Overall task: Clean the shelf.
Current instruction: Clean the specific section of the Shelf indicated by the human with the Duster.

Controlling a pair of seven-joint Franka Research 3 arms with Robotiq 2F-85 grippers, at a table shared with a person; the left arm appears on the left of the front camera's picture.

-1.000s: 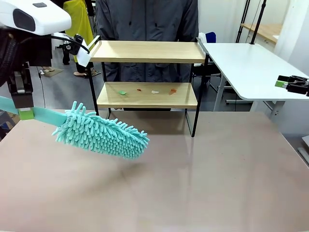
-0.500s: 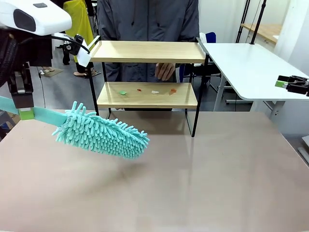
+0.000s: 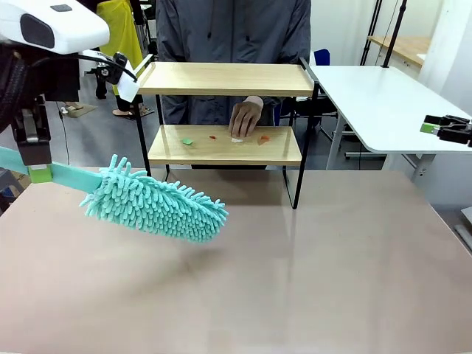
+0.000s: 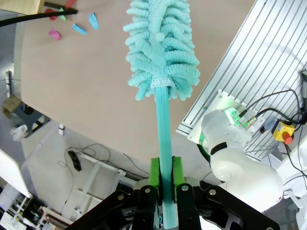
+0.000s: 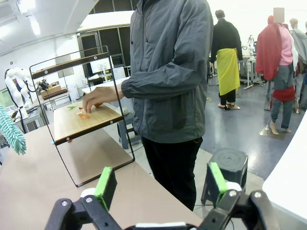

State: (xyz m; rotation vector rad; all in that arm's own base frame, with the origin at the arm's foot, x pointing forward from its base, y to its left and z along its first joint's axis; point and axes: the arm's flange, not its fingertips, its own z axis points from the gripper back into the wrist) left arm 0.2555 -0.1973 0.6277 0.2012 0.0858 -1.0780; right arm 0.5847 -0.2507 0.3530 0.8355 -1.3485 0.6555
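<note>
The shelf [image 3: 225, 79] stands at the table's far edge, with two wooden boards in a black frame. On its lower board [image 3: 280, 151] lie small green, red, white and orange scraps [image 3: 187, 141]. A person's hand [image 3: 244, 118] rests among them and is also visible as the hand [image 5: 93, 100] on the shelf [image 5: 81, 122]. At the left, my left gripper [image 3: 38, 171] is shut on the handle of a teal fluffy duster [image 3: 155, 206], whose head hangs just over the table. The wrist view shows the left gripper [image 4: 164, 184] clamping the duster [image 4: 163, 48]. My right gripper [image 3: 431, 127] hovers open at the far right; the right gripper [image 5: 161, 191] holds nothing.
A white side table [image 3: 383, 96] stands at the right, under my right gripper. The person stands close behind the shelf. A few pink and blue bits [image 4: 79, 28] lie on the brown table [image 3: 295, 280]. An aluminium frame and robot base [image 4: 240, 158] sit at the near edge.
The person's hand has come down from behind the top board onto the lower board among the scraps. Both arms and the duster have stayed still.
</note>
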